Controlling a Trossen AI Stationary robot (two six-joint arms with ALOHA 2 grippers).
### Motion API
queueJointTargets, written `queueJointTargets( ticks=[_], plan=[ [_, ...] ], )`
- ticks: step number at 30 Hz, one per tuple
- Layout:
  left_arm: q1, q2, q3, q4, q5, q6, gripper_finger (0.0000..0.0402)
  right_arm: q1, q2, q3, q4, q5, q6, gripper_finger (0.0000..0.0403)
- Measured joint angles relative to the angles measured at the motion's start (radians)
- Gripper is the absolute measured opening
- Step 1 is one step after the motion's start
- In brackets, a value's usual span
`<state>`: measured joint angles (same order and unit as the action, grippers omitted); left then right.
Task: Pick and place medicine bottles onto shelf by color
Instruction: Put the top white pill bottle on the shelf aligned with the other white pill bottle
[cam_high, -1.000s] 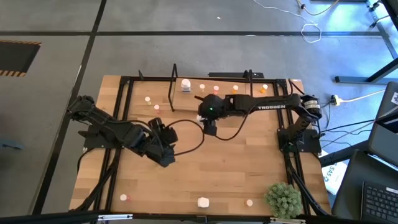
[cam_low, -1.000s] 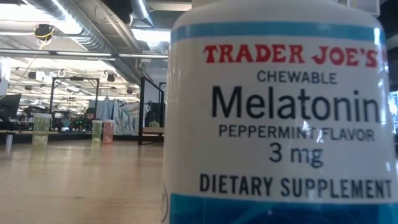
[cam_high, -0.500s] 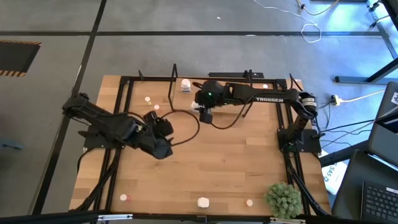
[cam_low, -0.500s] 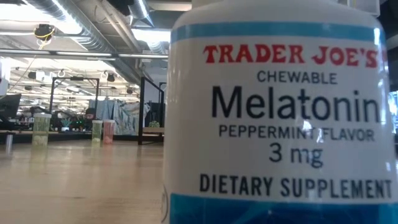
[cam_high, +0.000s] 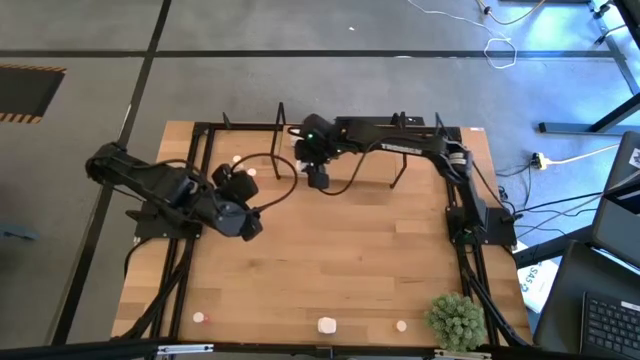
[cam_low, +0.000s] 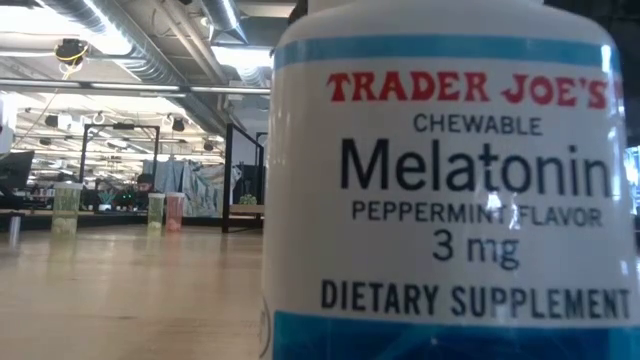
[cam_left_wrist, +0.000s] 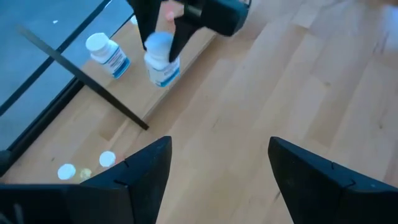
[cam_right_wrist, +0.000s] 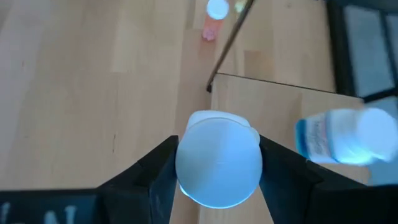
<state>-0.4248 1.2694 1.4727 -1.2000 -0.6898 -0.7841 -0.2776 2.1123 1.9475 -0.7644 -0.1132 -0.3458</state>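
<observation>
1. Overhead, the right gripper (cam_high: 317, 178) hangs at the left end of the shelf (cam_high: 425, 131) at the far edge of the wooden table (cam_high: 350, 260), its arm stretched along the rack.
2. Seen from its own wrist, the right gripper's two dark fingers (cam_right_wrist: 158, 171) pinch a white medicine bottle (cam_right_wrist: 217, 158) by the sides, its round cap facing the camera.
3. A second white bottle with a blue label (cam_right_wrist: 339, 140) stands on the pale shelf base just beside the held one.
4. Meanwhile the left gripper (cam_left_wrist: 217, 165) waits over bare wood at the table's left, fingers spread wide and holding nothing.
5. From the left wrist, the held bottle (cam_left_wrist: 161, 62) shows below the right gripper (cam_left_wrist: 163, 46), near the shelf's edge, with the other white bottle (cam_left_wrist: 107, 55) beyond a thin black rod (cam_left_wrist: 84, 78).
6. Small pale-capped bottles (cam_left_wrist: 107, 159) lie on the table near that rod.
7. Along the near edge of the table stand a pink bottle (cam_high: 199, 318), a white bottle (cam_high: 327, 325) and a cream one (cam_high: 401, 325), close to a green bushy plant (cam_high: 458, 320).
8. At table height, a Trader Joe's melatonin bottle (cam_low: 450, 190) fills most of the frame.
</observation>
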Motion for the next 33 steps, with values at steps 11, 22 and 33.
queueJointTargets(
  ticks=[11, 22, 33],
  plan=[
    [0.000, -0.005, 0.000, -0.024, 0.004, 0.000, 0.0263, -0.040, 0.149, 0.145, 0.005, 0.088, 0.022, 0.0194],
    [0.000, -0.005, 0.000, -0.023, 0.004, 0.000, 0.0263, -0.095, 0.150, 0.142, -0.002, 0.045, 0.000, 0.0194],
    [0.000, -0.005, 0.000, -0.019, 0.004, -0.003, 0.0263, -0.096, 0.150, 0.142, -0.002, 0.019, -0.052, 0.0194]
  ],
)
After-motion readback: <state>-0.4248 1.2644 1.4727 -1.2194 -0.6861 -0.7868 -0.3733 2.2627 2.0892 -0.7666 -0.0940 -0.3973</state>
